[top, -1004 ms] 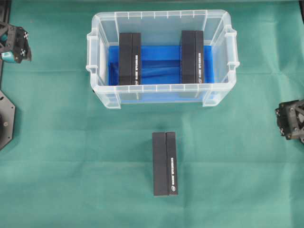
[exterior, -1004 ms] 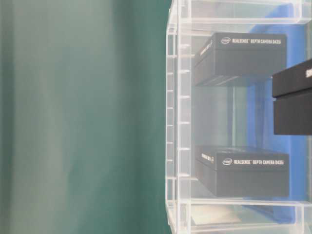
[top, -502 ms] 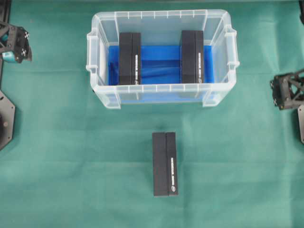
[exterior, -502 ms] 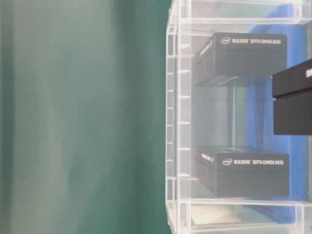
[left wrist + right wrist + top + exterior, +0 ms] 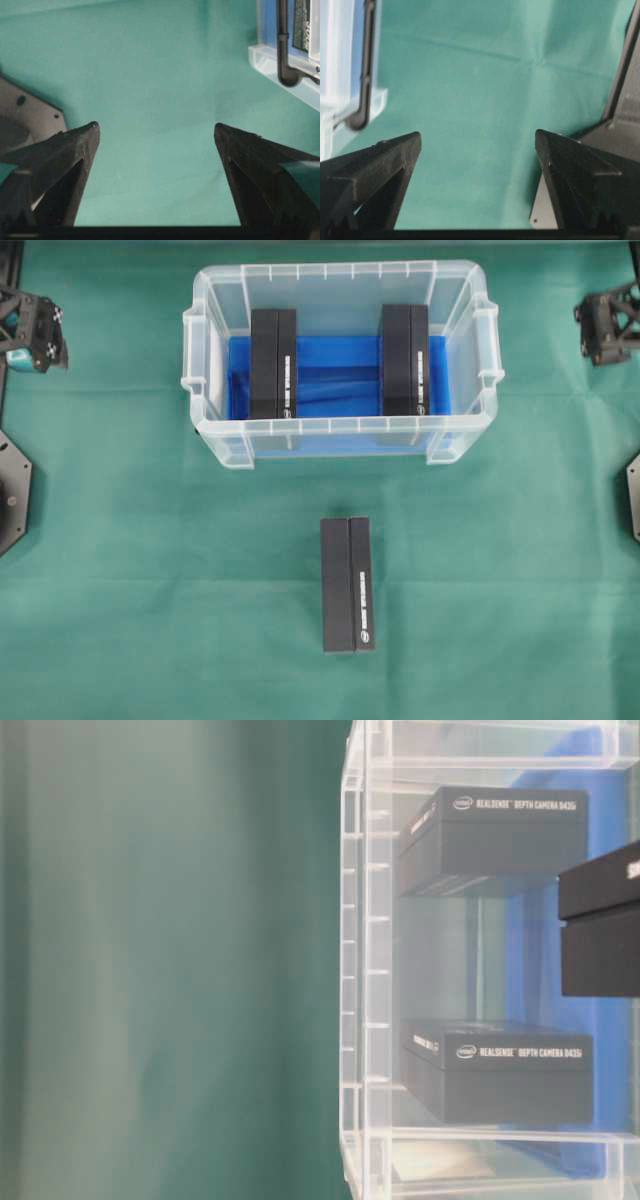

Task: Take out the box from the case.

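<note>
Since a second ago only my right gripper (image 5: 607,325) has moved, swinging from the right edge beside the case's near corner up to the far right corner of the overhead view; everything else lies as it did. Largest is the green cloth (image 5: 150,570) covering the whole table. On it, toward the far side, stands the case (image 5: 340,427), a clear plastic bin with a blue lining on its floor. Two black boxes stand inside it, well apart: the left box (image 5: 273,362) and the right box (image 5: 405,358), each with white lettering along one face (the table-level view reads it as a depth camera label). A third black box (image 5: 347,585) lies outside on the cloth, nearer the front edge and apart from the case. My left gripper (image 5: 30,328) hangs at the far left edge, clear of the case. Both wrist views show my fingers (image 5: 65,160) spread wide with only cloth between them, so each gripper is parted and holds nothing.
</note>
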Robot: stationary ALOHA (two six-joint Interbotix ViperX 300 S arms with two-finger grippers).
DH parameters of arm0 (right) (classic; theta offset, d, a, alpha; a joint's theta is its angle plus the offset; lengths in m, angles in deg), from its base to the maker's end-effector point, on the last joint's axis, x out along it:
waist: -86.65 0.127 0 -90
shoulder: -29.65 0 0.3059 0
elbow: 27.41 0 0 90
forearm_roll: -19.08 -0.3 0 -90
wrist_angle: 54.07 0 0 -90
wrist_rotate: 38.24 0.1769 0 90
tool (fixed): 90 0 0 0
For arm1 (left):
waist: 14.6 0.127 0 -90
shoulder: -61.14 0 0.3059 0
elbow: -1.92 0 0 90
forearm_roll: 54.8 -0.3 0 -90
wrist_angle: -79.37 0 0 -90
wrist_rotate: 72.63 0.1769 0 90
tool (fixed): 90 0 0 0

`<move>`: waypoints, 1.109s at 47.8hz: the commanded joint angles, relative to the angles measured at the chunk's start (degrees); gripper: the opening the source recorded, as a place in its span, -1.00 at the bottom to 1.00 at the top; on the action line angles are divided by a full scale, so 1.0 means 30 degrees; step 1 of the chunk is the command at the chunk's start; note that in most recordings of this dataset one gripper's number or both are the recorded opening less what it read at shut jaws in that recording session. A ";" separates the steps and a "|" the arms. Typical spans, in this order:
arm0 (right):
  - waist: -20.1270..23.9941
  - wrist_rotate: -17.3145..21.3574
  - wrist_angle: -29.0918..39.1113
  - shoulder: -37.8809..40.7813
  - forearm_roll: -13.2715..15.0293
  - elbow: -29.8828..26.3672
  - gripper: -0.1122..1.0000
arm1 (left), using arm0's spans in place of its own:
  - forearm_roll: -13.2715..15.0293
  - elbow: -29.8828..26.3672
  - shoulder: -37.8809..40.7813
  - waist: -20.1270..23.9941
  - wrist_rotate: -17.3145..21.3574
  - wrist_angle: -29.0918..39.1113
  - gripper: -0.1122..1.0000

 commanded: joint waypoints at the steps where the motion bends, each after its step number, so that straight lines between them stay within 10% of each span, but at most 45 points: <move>1: -0.0908 -0.0586 -0.0439 0.0205 -0.0176 -0.0205 0.88 | -0.0029 -0.0264 -0.0029 0.0059 0.0000 -0.0029 0.91; 53: -0.1963 -0.1699 -0.1172 0.1025 -0.0586 -0.0205 0.88 | -0.0029 -0.0703 0.0703 0.0059 0.0029 -0.0059 0.91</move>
